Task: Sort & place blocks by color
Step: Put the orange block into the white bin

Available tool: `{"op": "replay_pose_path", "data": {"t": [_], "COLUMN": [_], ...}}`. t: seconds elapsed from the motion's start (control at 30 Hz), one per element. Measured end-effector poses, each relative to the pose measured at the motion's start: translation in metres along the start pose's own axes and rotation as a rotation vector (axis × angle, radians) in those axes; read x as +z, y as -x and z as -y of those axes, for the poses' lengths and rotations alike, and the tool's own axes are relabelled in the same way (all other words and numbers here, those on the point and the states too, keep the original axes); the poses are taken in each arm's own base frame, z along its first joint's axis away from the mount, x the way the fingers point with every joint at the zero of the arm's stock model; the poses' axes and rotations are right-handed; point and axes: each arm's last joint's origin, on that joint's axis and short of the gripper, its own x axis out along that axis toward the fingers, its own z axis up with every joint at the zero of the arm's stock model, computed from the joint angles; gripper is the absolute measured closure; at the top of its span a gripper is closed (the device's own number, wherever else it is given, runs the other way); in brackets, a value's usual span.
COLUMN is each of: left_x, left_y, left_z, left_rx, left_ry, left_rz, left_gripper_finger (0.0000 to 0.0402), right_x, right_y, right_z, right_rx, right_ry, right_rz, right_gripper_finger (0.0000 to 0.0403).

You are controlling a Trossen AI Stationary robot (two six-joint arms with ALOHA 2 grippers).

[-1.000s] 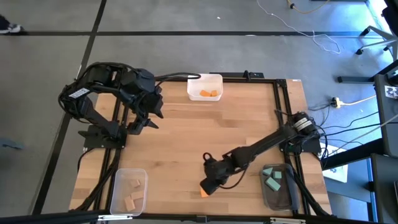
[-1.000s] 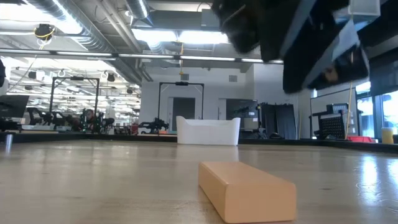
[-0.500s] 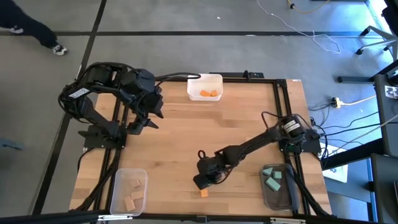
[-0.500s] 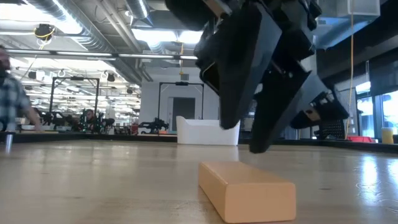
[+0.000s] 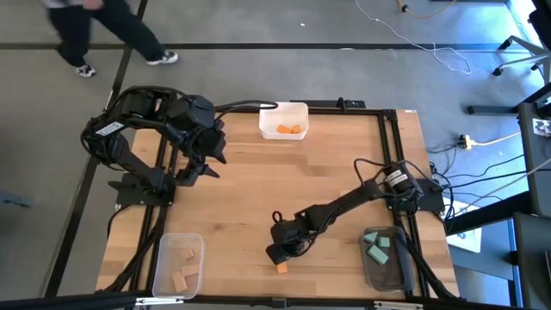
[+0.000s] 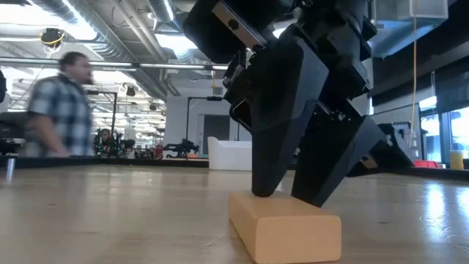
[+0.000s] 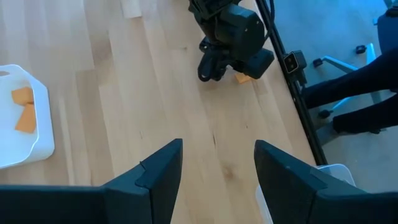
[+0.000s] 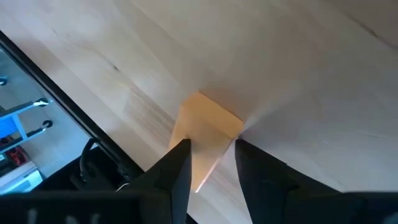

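An orange block [image 5: 281, 267] lies flat on the wooden table near its front edge; it also shows in the low view [image 6: 286, 227] and the right wrist view [image 8: 208, 124]. My right gripper [image 5: 275, 253] has come down on it from above at a slant. It is open, with one finger on each side of the block's near end [image 8: 205, 165]. In the low view the fingertips [image 6: 262, 192] reach the level of the block's top. My left gripper [image 5: 211, 164] waits open, high over the table's far left. My right gripper has its fingers [image 8: 181, 155] beside the two long sides of the orange block's end, slanting down from above. I cannot tell whether they touch it. The block lies flat on the table.
A white bin [image 5: 284, 120] with orange blocks stands at the far edge. A clear bin [image 5: 178, 263] with tan blocks is at the front left, and another [image 5: 383, 254] with teal blocks at the front right. A person [image 5: 103, 26] walks past beyond the table.
My right gripper has sunk toward the orange block and shifted a little toward the table's left, rolling slightly; its fingertips now stand at the block. A person has walked across behind the table.
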Motion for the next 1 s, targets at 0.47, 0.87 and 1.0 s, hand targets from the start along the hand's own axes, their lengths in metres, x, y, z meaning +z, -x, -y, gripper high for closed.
{"op": "replay_pose_path", "data": {"t": [0.47, 0.87, 1.0], "left_x": [0.0, 0.0, 0.0], "left_y": [0.0, 0.0, 0.0], "left_z": [0.0, 0.0, 0.0], "left_rx": [0.0, 0.0, 0.0], "left_ry": [0.0, 0.0, 0.0], "left_rz": [0.0, 0.0, 0.0], "left_gripper_finger": [0.021, 0.021, 0.021], "right_x": [0.048, 0.111, 0.122], "right_y": [0.021, 0.052, 0.058], "right_z": [0.015, 0.035, 0.039], "right_rx": [-0.076, -0.078, -0.076], "right_ry": [0.043, 0.079, 0.1], "right_rz": [0.122, 0.212, 0.226], "right_gripper_finger": [0.0276, 0.0276, 0.0276]}}
